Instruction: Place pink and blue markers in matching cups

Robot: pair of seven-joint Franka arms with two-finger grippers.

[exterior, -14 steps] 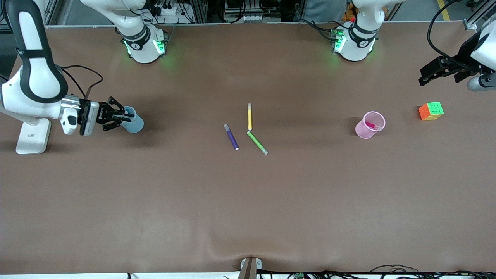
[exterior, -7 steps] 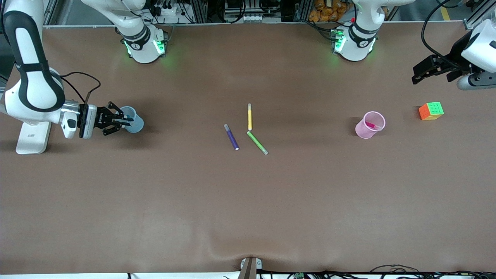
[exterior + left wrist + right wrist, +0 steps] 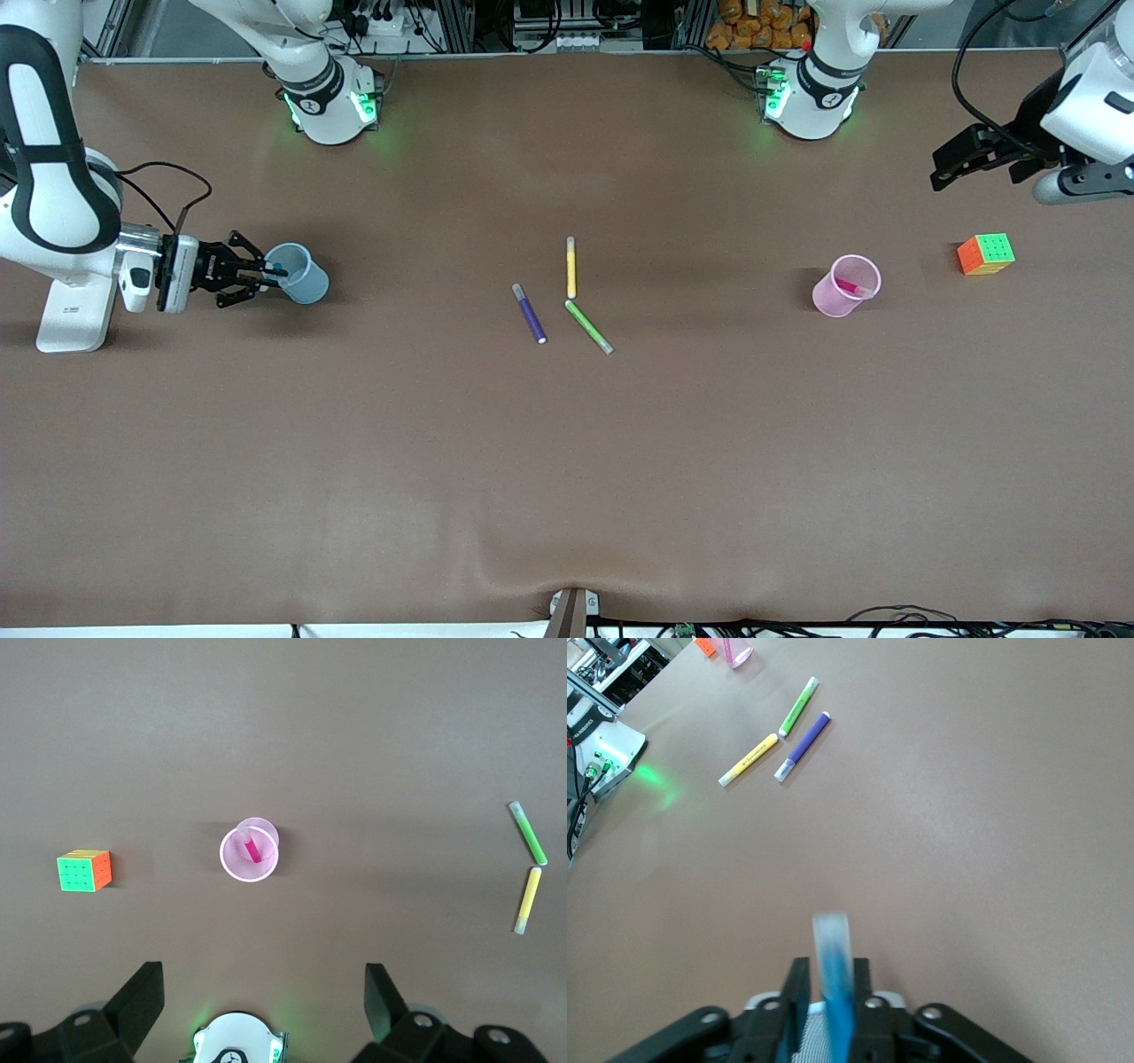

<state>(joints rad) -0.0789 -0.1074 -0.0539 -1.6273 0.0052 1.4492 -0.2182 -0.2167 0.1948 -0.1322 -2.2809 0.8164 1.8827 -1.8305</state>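
Blue marker (image 3: 834, 992), greyish cap, being released from right gripper (image 3: 266, 271) fingers over blue cup (image 3: 299, 273) rim. Left gripper (image 3: 264, 1001) fingers wide, idle near surface (image 3: 567, 461) edge.

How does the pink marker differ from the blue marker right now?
The pink marker leans loose inside the pink cup; the blue marker is being released by the right gripper into the blue cup. The pink marker is toward the left arm's end, the blue toward the right arm's. The left gripper hangs open, waiting.
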